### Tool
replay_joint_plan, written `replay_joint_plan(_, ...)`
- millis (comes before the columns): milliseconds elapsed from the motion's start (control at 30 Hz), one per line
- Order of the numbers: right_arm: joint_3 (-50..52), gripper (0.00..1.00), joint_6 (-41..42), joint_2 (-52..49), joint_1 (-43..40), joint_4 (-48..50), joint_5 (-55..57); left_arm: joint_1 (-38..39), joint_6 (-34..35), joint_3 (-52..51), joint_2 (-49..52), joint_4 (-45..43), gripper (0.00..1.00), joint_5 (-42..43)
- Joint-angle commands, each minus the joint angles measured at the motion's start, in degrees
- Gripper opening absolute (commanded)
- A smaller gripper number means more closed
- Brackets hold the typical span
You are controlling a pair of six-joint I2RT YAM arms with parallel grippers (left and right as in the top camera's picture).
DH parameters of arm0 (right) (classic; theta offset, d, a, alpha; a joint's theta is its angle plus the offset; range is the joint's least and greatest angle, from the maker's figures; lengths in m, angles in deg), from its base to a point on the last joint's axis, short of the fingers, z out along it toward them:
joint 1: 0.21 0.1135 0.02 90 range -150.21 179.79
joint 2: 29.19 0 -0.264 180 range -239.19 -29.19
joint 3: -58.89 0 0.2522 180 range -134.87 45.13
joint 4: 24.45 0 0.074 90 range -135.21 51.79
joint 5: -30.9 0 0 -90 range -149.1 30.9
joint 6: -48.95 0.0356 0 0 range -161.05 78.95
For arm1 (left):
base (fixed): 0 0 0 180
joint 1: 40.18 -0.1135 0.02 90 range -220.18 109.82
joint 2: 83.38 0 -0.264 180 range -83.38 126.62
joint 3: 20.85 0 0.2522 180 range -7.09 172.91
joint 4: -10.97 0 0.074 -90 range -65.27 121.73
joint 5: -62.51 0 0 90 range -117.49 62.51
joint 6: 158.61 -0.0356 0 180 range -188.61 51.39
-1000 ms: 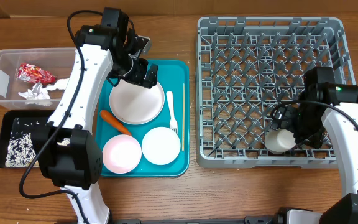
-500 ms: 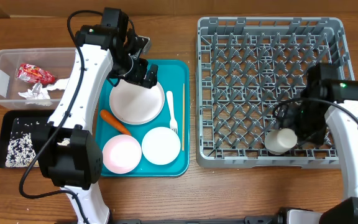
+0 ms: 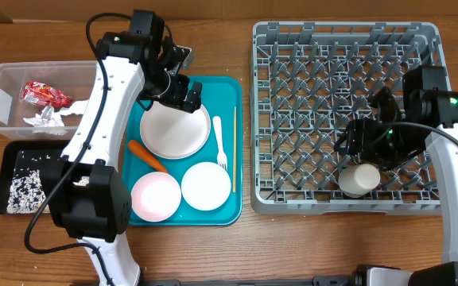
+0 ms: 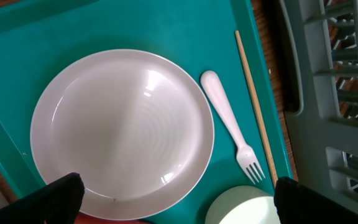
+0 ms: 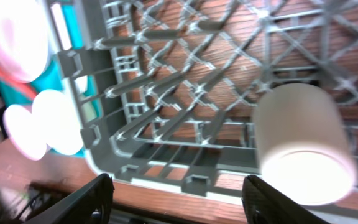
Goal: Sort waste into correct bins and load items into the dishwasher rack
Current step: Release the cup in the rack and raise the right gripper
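Cup upside down by the middle of the rack's near edge could tip if the right gripper, fingers apart and empty, clips it; left gripper hangs wide open, empty, over the plate.

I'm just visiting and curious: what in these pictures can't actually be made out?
Overhead: the plate's far rim, hidden under the left gripper.
Overhead: the rice grains in the black tray, too small to count.
Left wrist: the bowl, cut off by the bottom edge.
Right wrist: the cup's base, blurred.
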Motion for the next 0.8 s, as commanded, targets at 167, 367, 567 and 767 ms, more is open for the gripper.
replay_joint_plan(167,-1.2,0.71,-4.0,0.3,-0.1,-0.7,-4.8,0.2,0.3,0.1,0.4,-0.1,1.00,-0.4)
replay_joint_plan(367,-0.8,0.72,-4.0,0.3,-0.1,-0.1,-4.8,0.2,0.4,0.1,0.4,-0.5,1.00,-0.3)
replay_joint_plan(567,-0.4,0.72,-4.0,0.3,-0.1,-0.1,-4.8,0.2,0.4,0.1,0.4,-1.9,1.00,-0.1)
replay_joint_plan(767,-0.4,0.75,-4.0,0.3,-0.1,-0.1,-5.0,0.0,0.5,0.1,0.4,0.2,1.00,-2.2)
